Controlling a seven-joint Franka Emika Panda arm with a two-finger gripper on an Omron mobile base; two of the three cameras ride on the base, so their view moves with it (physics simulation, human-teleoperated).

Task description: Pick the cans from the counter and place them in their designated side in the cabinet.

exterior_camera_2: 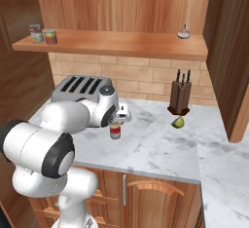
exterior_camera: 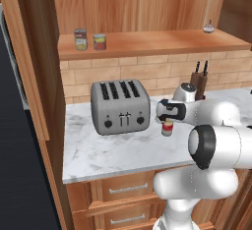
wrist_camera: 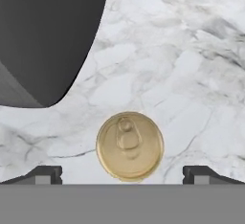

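Observation:
A small red can with a pale band (exterior_camera: 167, 128) (exterior_camera_2: 115, 131) stands upright on the white marble counter (exterior_camera: 113, 153), just right of the toaster. My gripper (exterior_camera: 167, 120) (exterior_camera_2: 116, 123) hangs right above it, pointing down. In the hand view the can's gold pull-tab lid (wrist_camera: 129, 145) lies between my two dark fingertips (wrist_camera: 45, 174), and the gripper (wrist_camera: 122, 175) is open with a clear gap on both sides. A red-topped can with a yellow band (exterior_camera: 100, 42) (exterior_camera_2: 50, 36) stands at the left end of the wooden cabinet shelf (exterior_camera: 157, 42).
A silver four-slot toaster (exterior_camera: 120, 106) (exterior_camera_2: 80, 88) (wrist_camera: 48, 36) sits close to the left of the can. A silver-topped can (exterior_camera: 80, 39) stands on the shelf's left end. A knife block (exterior_camera_2: 180, 95) and a green wedge (exterior_camera_2: 178, 122) are at the right, near the brick wall.

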